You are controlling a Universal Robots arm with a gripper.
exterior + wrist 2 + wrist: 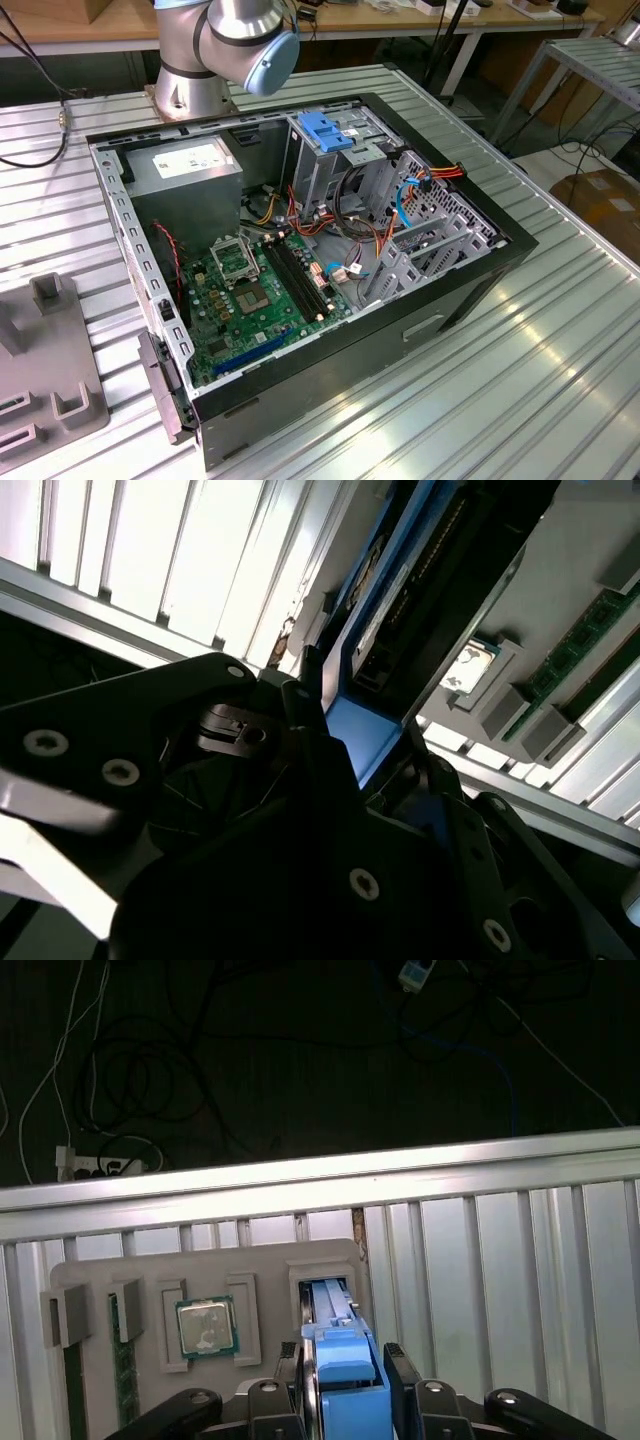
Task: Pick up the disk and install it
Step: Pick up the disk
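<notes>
Looking at the first wrist view: the gripper (pixel 350 1352) sits over the grey fixture tray (pixel 260 1260) on the slatted aluminium table (pixel 500 1280). The disk (pixel 345 1375) stands on edge in 1 slot of that tray, blue bracket edge toward the camera. The 2 black fingers (pixel 398 1360) sit on either flank of the bracket with no gap visible, so the pincer reads as clamped on the disk. The disk's far end is inside the slot.

Second wrist view: same blue bracket edge between the dark fingers, metal body running away from the camera.

Other tray contents: a processor chip (pixel 206 1327) lies flat in a square recess near the disk's slot. A green memory stick (pixel 122 1370) sits in a narrow slot beyond it. Cables (pixel 150 1090) lie on the dark floor past the table edge.

Exterior view: the arm (pixel 230 40) rises behind the open computer case (pixel 480 290). Inside are the motherboard (pixel 260 300), the power supply (pixel 190 170) and a metal drive cage with a blue latch (pixel 325 130) on top.
</notes>
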